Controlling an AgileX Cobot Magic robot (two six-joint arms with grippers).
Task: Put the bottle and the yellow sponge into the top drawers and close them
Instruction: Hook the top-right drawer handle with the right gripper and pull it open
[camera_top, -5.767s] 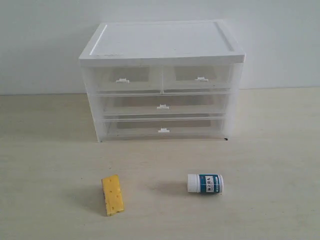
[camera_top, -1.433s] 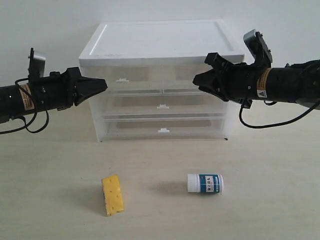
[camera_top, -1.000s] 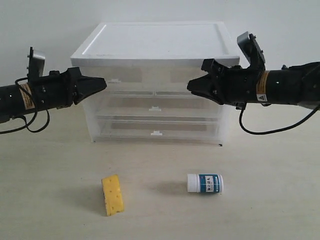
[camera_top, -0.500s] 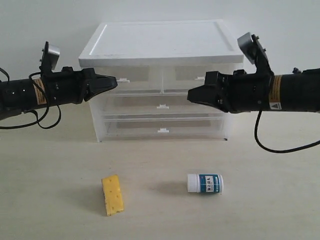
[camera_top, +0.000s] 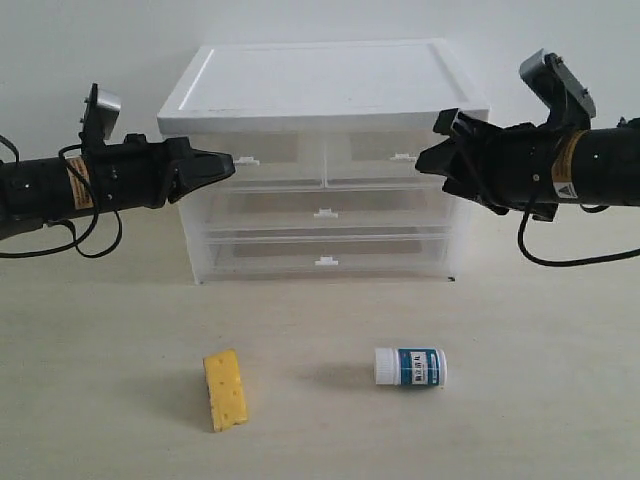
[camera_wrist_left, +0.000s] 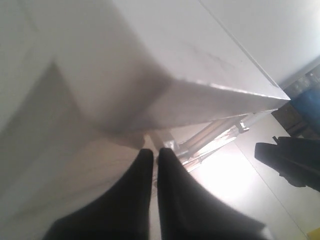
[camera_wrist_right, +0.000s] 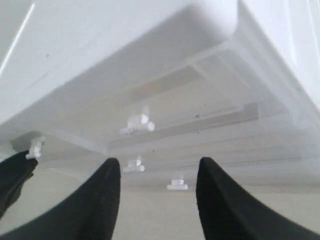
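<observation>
Drawer cabinet (camera_top: 325, 90) stands toward the bench's (camera_top: 560, 400) rear edge. Both top drawers (camera_top: 262, 158) are shut. The bottle (camera_top: 410, 366) lies on its side on the bench toward the front edge, in front of the cabinet. The yellow sponge (camera_top: 226, 389) lies well apart from it, nearer the front-left corner. Left gripper (camera_top: 228, 165) is clenched on nothing, its tip just beside the left drawer's white handle (camera_top: 245, 160); contact cannot be told. Right gripper (camera_top: 432, 150) is about half open and closing beside the right top drawer.

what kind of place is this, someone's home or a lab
Probably a robot test bench, not a home: bare pale table against a blank wall, left arm and right arm reaching in, only a drawer unit, yellow sponge and bottle laid out.
</observation>
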